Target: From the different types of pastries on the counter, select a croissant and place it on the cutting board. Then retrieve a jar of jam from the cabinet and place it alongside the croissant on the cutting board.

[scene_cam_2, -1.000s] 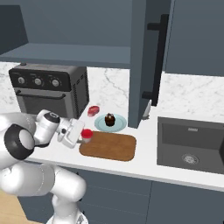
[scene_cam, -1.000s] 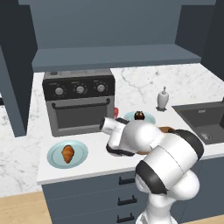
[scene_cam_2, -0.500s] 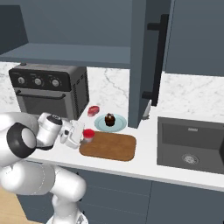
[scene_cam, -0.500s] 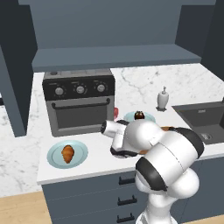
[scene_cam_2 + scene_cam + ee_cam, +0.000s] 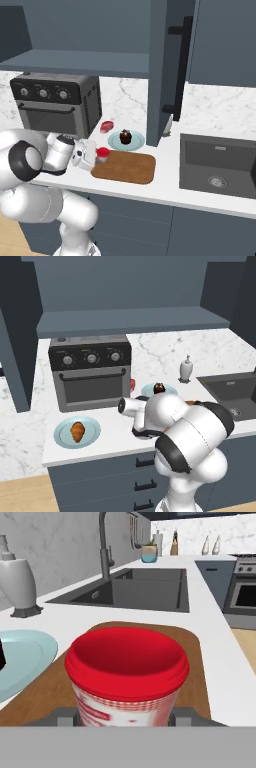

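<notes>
1. Nearest the hand camera, gripper (image 5: 96, 158) is clamped on the jar of jam (image 5: 127, 677), red lid up, over the near-left end of the cutting board (image 5: 127, 168).
2. Beyond it, cutting board lies on the counter (image 5: 167, 177), with a light blue plate (image 5: 136, 142) holding the cupcake (image 5: 125, 136) just behind.
3. Far left, croissant (image 5: 77, 431) sits on another blue plate (image 5: 91, 424) before the toaster oven (image 5: 90, 376).
4. Further right, soap dispenser (image 5: 185, 368) stands near the sink (image 5: 217, 162).
</notes>
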